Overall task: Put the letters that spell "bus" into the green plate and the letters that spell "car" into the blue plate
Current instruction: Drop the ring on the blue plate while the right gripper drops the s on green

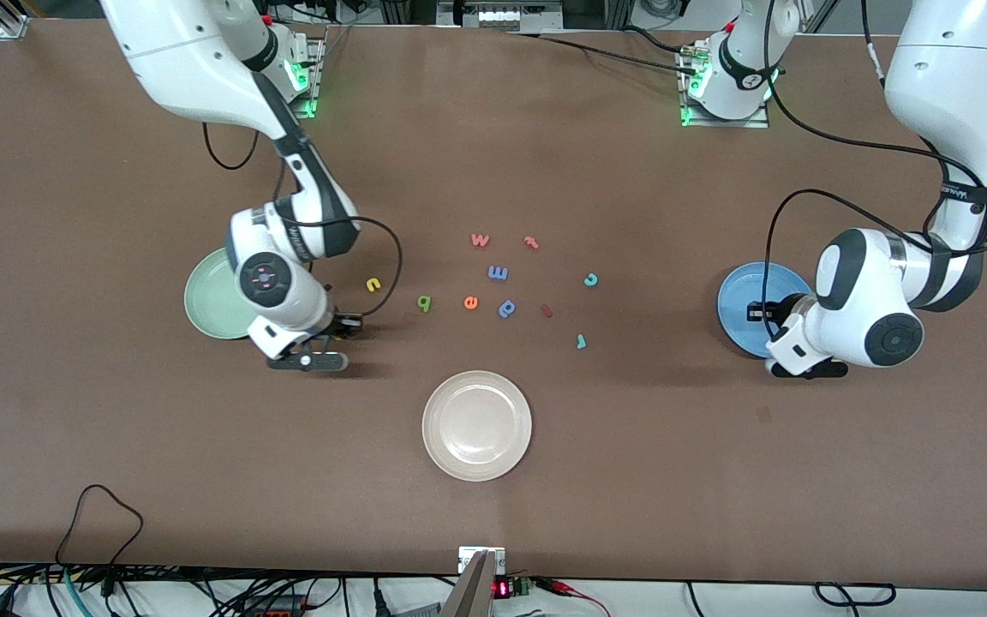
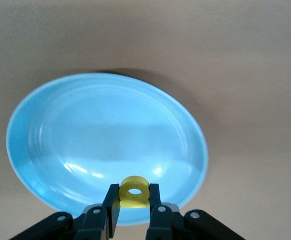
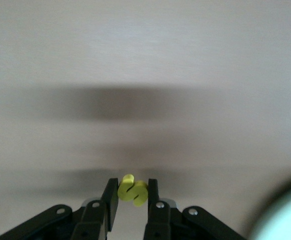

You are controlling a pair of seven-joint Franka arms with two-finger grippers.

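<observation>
Nearest the front camera, low in centre frame, sits the cream-white plate [image 1: 476, 426], bare. At middle left of the frame the right gripper [image 3: 131, 200] pinches the yellow "s" [image 3: 132, 190] just beside the green plate [image 1: 212, 296], probably ready to carry it in. At middle right the left gripper [image 2: 134, 207] clamps the yellow "a" [image 2: 134, 192] over the blue plate [image 2: 60, 135], likely for release. Between them lie the "u" [image 1: 373, 284], "b" [image 1: 424, 302], "c" [image 1: 591, 279] and "r" [image 1: 581, 341].
</observation>
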